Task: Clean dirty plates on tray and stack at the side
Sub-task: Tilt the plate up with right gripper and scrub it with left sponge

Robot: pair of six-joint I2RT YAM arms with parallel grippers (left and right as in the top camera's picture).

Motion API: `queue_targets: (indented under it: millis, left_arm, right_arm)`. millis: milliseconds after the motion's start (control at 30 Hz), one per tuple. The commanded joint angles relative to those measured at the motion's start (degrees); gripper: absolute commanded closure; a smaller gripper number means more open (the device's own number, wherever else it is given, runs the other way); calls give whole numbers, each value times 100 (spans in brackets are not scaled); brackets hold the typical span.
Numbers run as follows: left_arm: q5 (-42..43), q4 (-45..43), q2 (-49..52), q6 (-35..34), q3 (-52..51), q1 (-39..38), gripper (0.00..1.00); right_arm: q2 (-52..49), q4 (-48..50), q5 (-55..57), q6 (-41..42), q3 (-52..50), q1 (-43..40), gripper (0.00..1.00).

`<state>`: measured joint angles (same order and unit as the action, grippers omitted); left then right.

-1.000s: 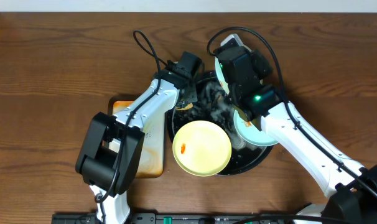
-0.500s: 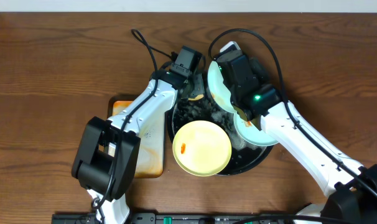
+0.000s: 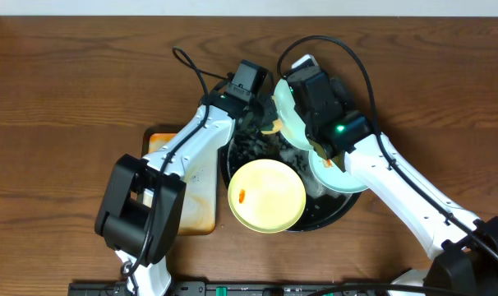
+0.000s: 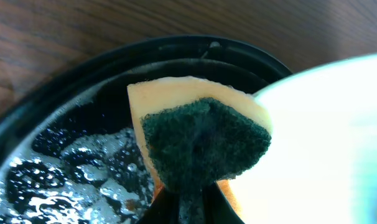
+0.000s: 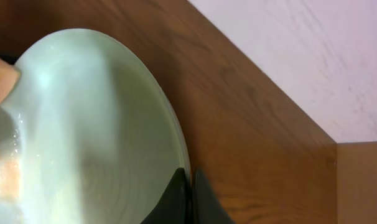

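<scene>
My right gripper is shut on the rim of a pale mint-green plate, held tilted on edge over the back of the round black tray. My left gripper is shut on a yellow sponge with a dark green scouring face, which presses against that plate. Seen from overhead, the sponge meets the plate between the two grippers. A pale yellow plate with a small orange smear lies flat in the tray. A second mint plate lies partly under my right arm.
Soap foam and water cover the tray floor. A smaller rectangular tray with an orange-stained white surface sits left of the round tray, under my left arm. Brown wood tabletop surrounds everything.
My left gripper has lifted the sponge out of the foam toward the back and against the held plate. The right gripper has turned the mint plate slightly to meet it.
</scene>
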<state>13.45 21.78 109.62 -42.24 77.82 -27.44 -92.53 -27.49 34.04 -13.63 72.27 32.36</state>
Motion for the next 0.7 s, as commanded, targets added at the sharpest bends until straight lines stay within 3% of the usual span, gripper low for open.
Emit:
queue_targets:
  millis: [0,667]
  left_arm:
    - [90,-26,-140,-131,-37,-26,92]
    - [48,-48,177,55,-79,-334,92]
  right_arm:
    - [-157,-92,17,142,68,-20,99]
    - [-562,55,192,133,70,-13,99]
